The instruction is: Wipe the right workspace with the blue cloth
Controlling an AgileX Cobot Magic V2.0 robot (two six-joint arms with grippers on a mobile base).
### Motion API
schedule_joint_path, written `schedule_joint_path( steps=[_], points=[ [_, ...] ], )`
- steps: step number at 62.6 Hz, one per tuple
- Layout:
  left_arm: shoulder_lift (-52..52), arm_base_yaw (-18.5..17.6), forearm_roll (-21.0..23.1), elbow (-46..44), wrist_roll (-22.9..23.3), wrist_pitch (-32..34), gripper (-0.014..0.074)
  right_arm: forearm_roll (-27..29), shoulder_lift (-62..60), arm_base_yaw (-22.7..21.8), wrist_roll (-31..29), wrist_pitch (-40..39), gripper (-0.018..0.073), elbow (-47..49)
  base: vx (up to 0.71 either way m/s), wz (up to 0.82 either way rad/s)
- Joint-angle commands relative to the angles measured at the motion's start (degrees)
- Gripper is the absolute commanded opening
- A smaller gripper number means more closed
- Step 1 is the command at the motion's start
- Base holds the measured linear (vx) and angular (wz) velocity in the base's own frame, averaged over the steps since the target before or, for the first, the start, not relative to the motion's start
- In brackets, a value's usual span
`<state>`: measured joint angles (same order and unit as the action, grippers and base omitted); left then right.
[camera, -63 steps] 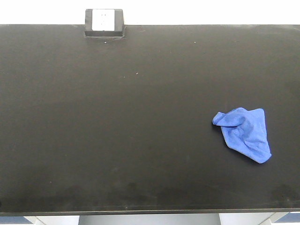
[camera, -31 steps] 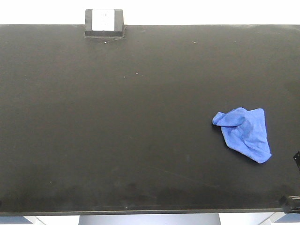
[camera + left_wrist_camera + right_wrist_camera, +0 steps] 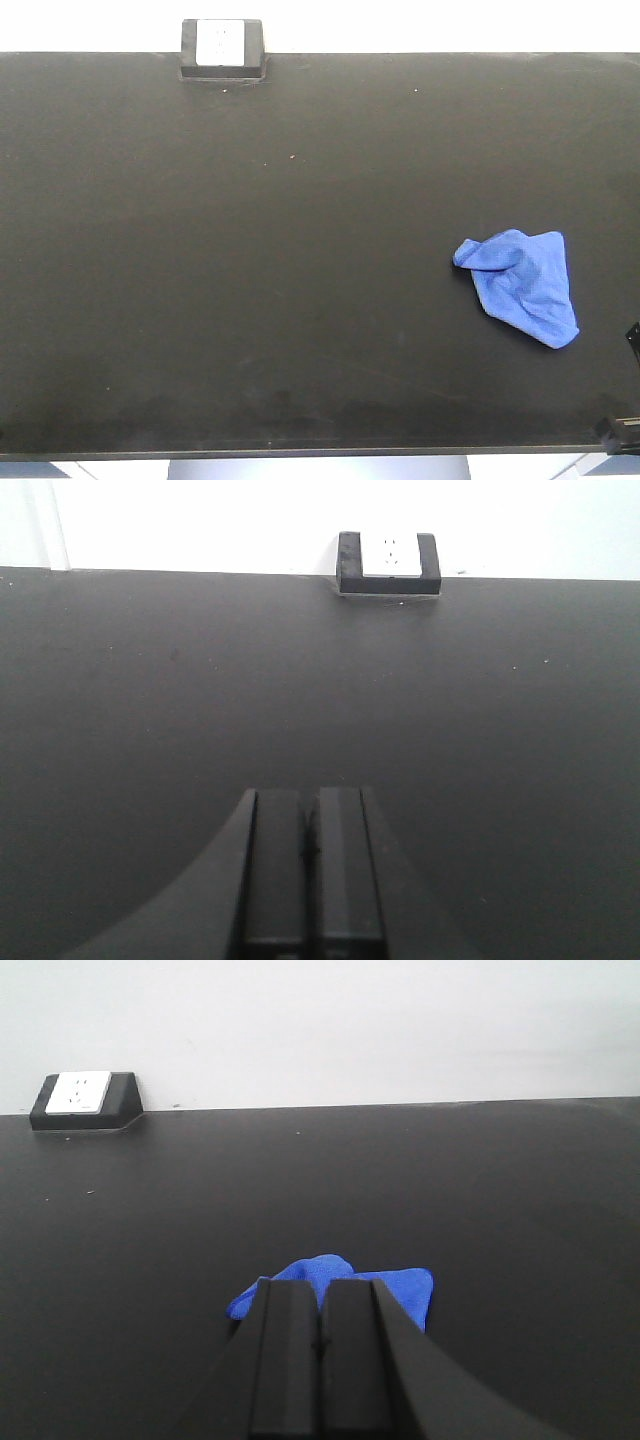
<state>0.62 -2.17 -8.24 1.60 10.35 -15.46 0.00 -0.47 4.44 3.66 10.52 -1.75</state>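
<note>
The blue cloth [image 3: 525, 283] lies crumpled on the right half of the black table [image 3: 250, 250]. In the right wrist view the cloth [image 3: 405, 1292] lies just beyond my right gripper [image 3: 321, 1285], which is shut and empty and partly hides it. I cannot tell whether the gripper touches the cloth. A small black part of the right arm [image 3: 618, 432] shows at the table's front right corner. My left gripper [image 3: 310, 796] is shut and empty over bare table; it does not show in the front view.
A black socket box with a white face [image 3: 221, 48] stands at the table's back edge, left of centre; it also shows in the left wrist view [image 3: 388, 562] and the right wrist view [image 3: 83, 1100]. A white wall runs behind the table.
A black part of the right arm has come into the front view at the bottom right corner. The cloth has not moved.
</note>
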Motion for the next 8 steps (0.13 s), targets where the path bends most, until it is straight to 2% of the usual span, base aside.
schedule_joint_path(
  steps=[1, 8],
  points=[
    [0.84, -0.25, -0.06, 1.74, 0.49, 4.92, -0.0006, 0.0, -0.7, -0.31, 0.04, -5.17, -0.0008, -1.11, 0.0, 0.0],
    [0.84, -0.25, -0.06, 1.74, 0.49, 4.92, -0.0006, 0.0, -0.7, -0.31, 0.04, -5.17, -0.0008, -1.11, 0.0, 0.0]
  ],
)
